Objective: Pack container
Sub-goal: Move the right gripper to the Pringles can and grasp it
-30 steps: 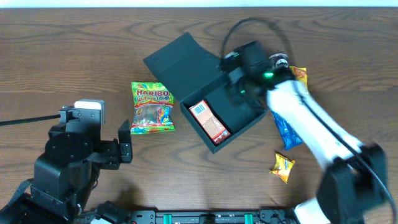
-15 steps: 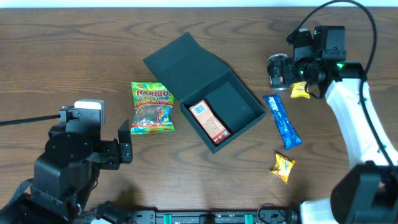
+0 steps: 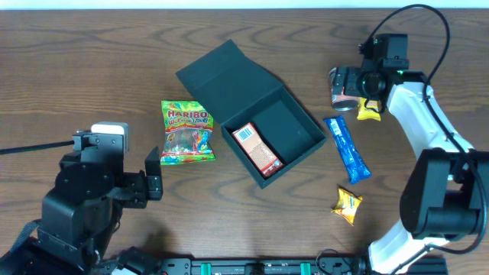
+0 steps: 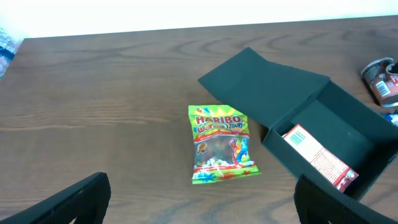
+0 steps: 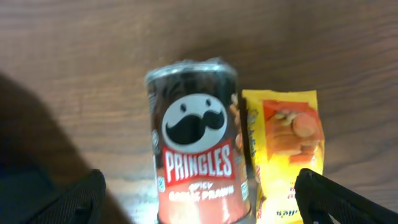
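The container (image 3: pixel 294 130) is a dark square box at mid-table, its flap lid (image 3: pixel 221 76) lying open to the back left. An orange-red snack carton (image 3: pixel 256 149) lies inside it. The container (image 4: pixel 348 124) and carton (image 4: pixel 320 158) also show in the left wrist view. My right gripper (image 3: pixel 355 85) hovers at the far right over a lying Pringles can (image 5: pixel 196 155) and a yellow snack pack (image 5: pixel 289 143). This gripper (image 5: pixel 202 199) is open, its fingers wide of both. My left gripper (image 4: pixel 202 202) is open and holds nothing, near the front left.
A Haribo bag (image 3: pixel 186 131) lies left of the container. A blue snack bar (image 3: pixel 348 149) lies to the right of the box. A small yellow pack (image 3: pixel 346 205) sits nearer the front edge. The Pringles can (image 3: pixel 341 88) is beside the second yellow pack (image 3: pixel 369 109).
My right arm has swung from above the container out to the can at the far right, and its jaws have opened wide. The left arm has not moved.
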Robot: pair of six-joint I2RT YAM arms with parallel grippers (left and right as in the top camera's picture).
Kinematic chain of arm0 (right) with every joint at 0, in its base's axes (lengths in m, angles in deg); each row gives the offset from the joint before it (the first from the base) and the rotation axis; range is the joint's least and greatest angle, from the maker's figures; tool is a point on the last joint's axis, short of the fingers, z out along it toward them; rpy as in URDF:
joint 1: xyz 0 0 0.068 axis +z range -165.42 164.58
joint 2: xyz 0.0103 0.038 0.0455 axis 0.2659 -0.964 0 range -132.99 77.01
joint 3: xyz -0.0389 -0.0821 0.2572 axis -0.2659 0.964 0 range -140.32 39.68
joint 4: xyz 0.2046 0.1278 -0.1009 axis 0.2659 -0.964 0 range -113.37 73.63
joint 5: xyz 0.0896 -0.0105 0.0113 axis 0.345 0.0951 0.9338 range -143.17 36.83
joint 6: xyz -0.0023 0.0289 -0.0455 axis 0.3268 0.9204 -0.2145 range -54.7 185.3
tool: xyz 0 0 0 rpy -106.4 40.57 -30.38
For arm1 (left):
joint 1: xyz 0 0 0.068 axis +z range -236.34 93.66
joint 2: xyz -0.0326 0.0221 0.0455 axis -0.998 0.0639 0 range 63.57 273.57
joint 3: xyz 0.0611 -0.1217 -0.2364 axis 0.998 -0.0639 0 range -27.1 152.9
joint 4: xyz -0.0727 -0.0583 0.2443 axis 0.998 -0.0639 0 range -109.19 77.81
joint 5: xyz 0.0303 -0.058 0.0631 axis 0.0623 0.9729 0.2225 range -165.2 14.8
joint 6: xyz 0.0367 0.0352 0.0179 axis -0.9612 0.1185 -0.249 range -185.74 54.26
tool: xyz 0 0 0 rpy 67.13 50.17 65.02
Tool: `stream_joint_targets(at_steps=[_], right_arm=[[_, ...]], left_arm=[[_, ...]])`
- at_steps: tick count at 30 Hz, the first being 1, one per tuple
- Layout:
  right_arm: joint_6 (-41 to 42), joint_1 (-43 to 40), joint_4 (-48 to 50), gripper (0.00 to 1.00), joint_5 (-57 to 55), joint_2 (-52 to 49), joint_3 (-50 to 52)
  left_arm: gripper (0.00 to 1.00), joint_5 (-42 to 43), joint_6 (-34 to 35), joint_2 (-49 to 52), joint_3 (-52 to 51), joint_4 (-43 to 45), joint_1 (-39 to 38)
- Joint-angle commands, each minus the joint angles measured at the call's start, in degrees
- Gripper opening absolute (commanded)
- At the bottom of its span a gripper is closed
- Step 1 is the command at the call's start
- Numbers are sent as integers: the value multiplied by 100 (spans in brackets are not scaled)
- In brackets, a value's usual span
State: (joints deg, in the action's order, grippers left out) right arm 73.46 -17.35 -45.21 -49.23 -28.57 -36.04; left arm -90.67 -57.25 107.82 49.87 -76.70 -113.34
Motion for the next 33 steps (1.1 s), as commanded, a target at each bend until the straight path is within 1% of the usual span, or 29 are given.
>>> stream_joint_targets(at_steps=[1,6,13,24,25,33], right_arm=[[251,-50,203,98,-116,-111,-37],[254,-22,205,98,-116,-431,-249],[317,50,219,99,-74,-791,-293],[317,289,352,99,-2,-1099,-293],[317,289,352,98,24,-1128,-293],[315,289,354,77,15,-1139,-293]], left_arm=[[95,-103,-101,-2,76,-4,37],[95,-103,-101,-2,76,-4,37],[95,-103,-101,-2,76,-4,37],[95,-103,-101,-2,76,-4,37],[95,-103,-101,-2,76,-4,37],[95,-103,-101,-2,76,-4,37]])
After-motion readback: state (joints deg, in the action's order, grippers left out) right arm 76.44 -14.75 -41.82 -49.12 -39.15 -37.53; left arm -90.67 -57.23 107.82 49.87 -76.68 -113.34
